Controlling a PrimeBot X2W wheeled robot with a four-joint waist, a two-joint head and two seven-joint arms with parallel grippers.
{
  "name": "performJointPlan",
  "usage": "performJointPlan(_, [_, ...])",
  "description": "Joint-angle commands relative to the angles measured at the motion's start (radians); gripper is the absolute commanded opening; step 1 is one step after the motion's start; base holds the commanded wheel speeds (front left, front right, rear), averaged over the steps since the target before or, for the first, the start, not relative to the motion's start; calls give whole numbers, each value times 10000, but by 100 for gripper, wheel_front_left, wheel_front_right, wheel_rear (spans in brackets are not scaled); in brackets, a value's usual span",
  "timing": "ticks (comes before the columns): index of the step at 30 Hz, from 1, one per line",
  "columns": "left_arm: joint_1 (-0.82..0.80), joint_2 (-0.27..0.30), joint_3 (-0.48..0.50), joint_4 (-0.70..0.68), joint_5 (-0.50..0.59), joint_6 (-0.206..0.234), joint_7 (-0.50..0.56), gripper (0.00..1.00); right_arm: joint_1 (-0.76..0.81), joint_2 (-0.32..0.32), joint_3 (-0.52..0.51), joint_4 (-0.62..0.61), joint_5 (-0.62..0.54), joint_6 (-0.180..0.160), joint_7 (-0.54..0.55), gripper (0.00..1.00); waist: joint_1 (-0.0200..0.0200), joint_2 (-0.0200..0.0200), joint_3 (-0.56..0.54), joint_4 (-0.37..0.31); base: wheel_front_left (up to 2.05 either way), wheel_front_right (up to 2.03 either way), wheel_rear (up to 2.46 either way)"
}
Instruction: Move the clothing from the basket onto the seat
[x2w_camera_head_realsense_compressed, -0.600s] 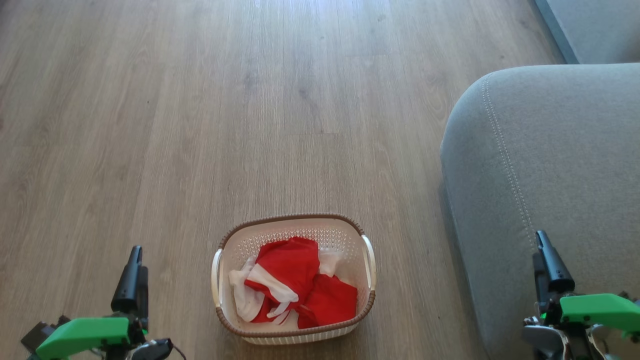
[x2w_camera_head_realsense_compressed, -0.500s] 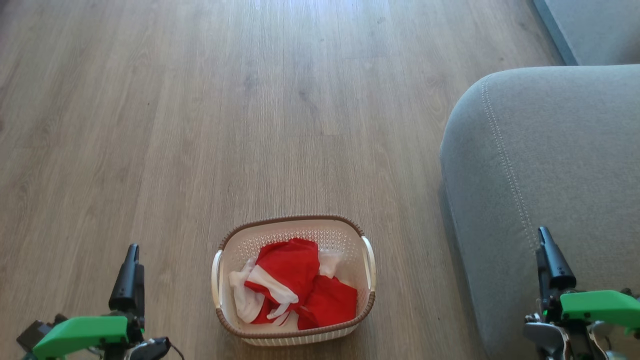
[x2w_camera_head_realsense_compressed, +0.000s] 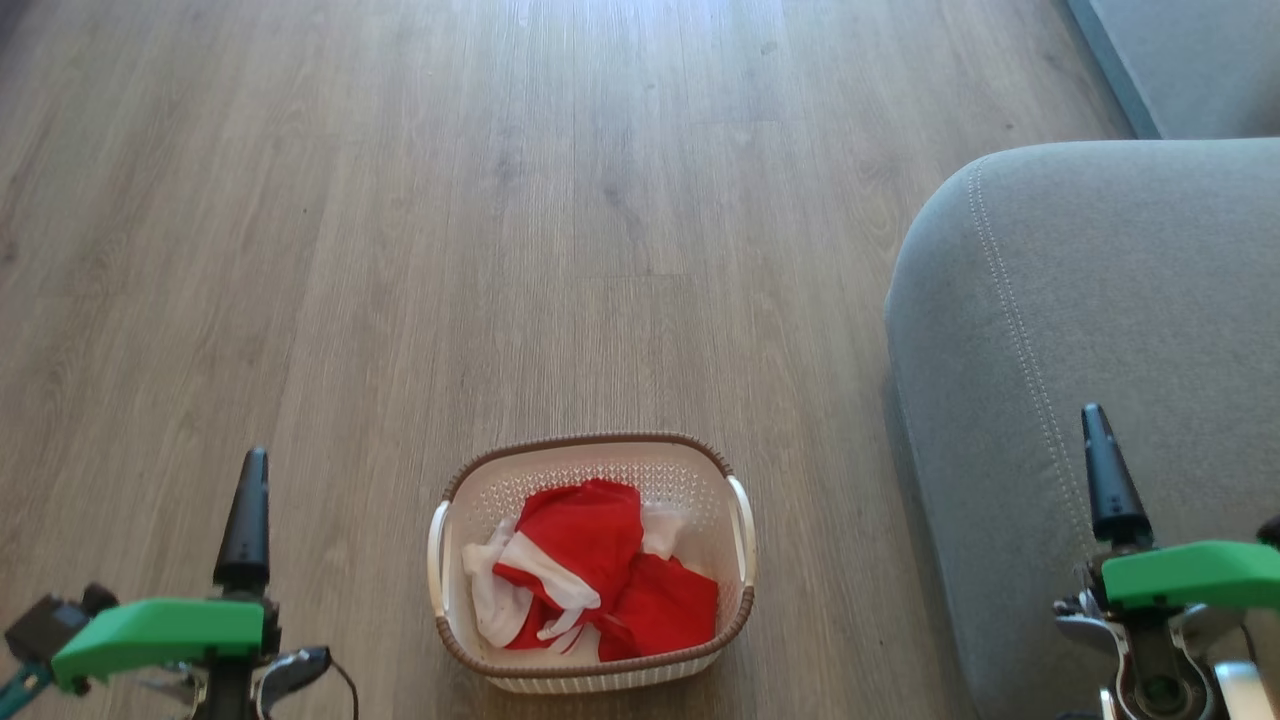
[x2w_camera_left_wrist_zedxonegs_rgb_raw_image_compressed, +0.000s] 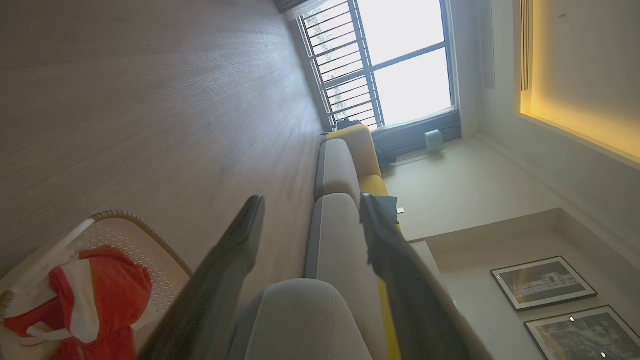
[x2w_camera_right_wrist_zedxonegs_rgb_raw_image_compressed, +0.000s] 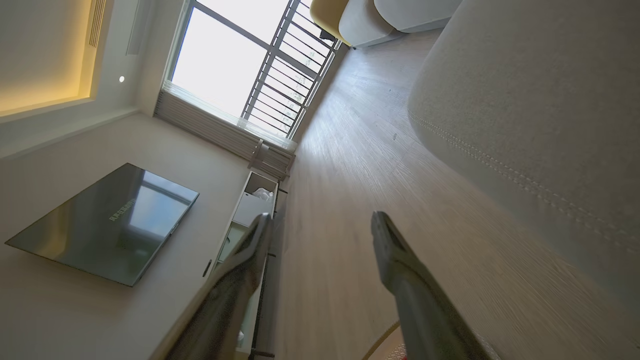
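Cream basket (x2w_camera_head_realsense_compressed: 590, 440) upright on wood floor (x2w_camera_head_realsense_compressed: 500, 200), near centre. Red-and-white clothing (x2w_camera_head_realsense_compressed: 600, 560) heaped inside it, red bulk toward the right, white parts toward the left. Grey seat (x2w_camera_head_realsense_compressed: 1100, 300) at right, near basket with a strip of floor between. Left end effector (x2w_camera_head_realsense_compressed: 248, 490) at near left, above floor, well left of basket and clear of clothing; fingers (x2w_camera_left_wrist_zedxonegs_rgb_raw_image_compressed: 235, 250) spread wide in left wrist view, nothing between them, basket and clothing at lower left there. Right end effector (x2w_camera_head_realsense_compressed: 1100, 460) at near right, over seat's near part, well right of basket; likewise spread wide and empty, seat's stitched edge off to the right in right wrist view.
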Motion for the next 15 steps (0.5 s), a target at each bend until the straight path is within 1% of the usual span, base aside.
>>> performJointPlan(1, [-612,93,111,-527,331,27,-96,100,-667,-65,82,-502,-331,2,-127,100,0,-1,7,11,0,0,0])
performJointPlan(4, [-594,97,-178,-991,1084,235,-183,100,-714,-69,218,-783,-922,2,-216,100,0,-1,21,36,0,0,0])
performJointPlan(15, [-736,111,-1346,-2189,3552,1546,-505,100,-820,-84,564,-1664,-3021,2,-543,100,0,-1,105,205,0,0,0])
